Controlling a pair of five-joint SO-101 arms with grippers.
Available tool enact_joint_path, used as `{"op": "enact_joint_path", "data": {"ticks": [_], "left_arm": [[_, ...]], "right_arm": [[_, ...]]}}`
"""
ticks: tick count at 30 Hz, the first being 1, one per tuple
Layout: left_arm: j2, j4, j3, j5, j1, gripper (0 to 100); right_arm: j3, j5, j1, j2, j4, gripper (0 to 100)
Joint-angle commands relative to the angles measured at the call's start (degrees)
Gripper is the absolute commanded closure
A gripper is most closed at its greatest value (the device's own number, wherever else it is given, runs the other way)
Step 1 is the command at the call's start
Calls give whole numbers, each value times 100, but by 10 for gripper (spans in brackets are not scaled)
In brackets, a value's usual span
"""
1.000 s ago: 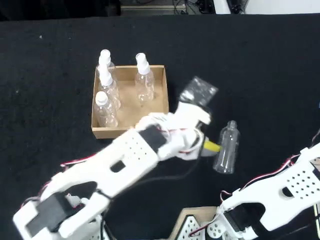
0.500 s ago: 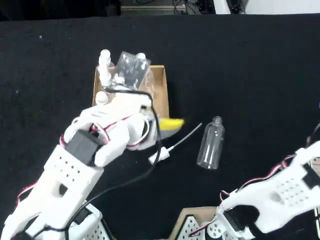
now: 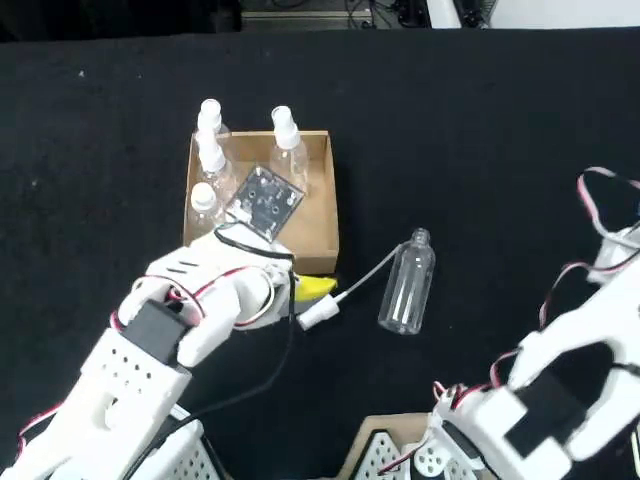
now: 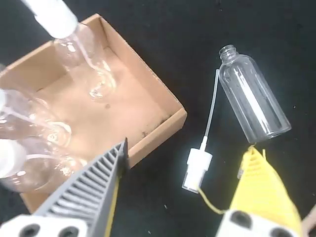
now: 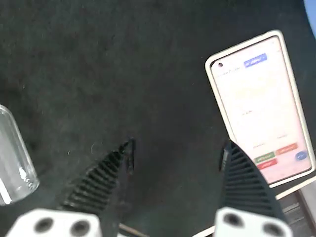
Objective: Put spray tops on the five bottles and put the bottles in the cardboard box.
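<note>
L hand (image 4: 187, 148): wide open, holding nothing. One finger is grey, the other yellow. It hangs low over the bench (image 3: 520, 130), by the near corner of the box (image 3: 331, 200).
Spray top (image 4: 196, 170): white, lying flat on the bench under the gap betw. the L hand's two fingers. Can't tell if a finger touches it. Its thin tube points up toward the loose bottle (image 4: 254, 106), and the tube's tip sits just beside the bottle's neck, not inside.
Loose bottle: clear, no top on, lying on its side on the bench. Its bottom end is well apart from the yellow finger. It is apart from the box.
Box: brown cardboard, open on top, sitting on the bench, w/ its corner near the spray top.
4 bottles (image 3: 289, 160): all stand up inside the box, each w/ a white top on.
R hand (image 5: 177, 148): part open, nothing in it, over bare black bench. The loose bottle's round end shows off to one side, apart from the fingers.
Phone (image 5: 256, 108): lies flat w/ the screen lit, near the R hand, not touching it.
</note>
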Motion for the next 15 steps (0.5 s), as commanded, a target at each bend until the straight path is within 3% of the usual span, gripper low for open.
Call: {"op": "enact_joint_path", "data": {"ticks": [1, 7, 15], "left_arm": [[-202, -765, 488, -44, 75, 667], [-211, -932, 884, -44, 488, 667], [-211, -1319, 1385, -44, 567, 667]], "right_arm": [[602, -44, -668, -664, -141, 754], [1640, -1090, -2075, -822, -360, 754], [2325, -1451, -3385, -831, -949, 754]]}}
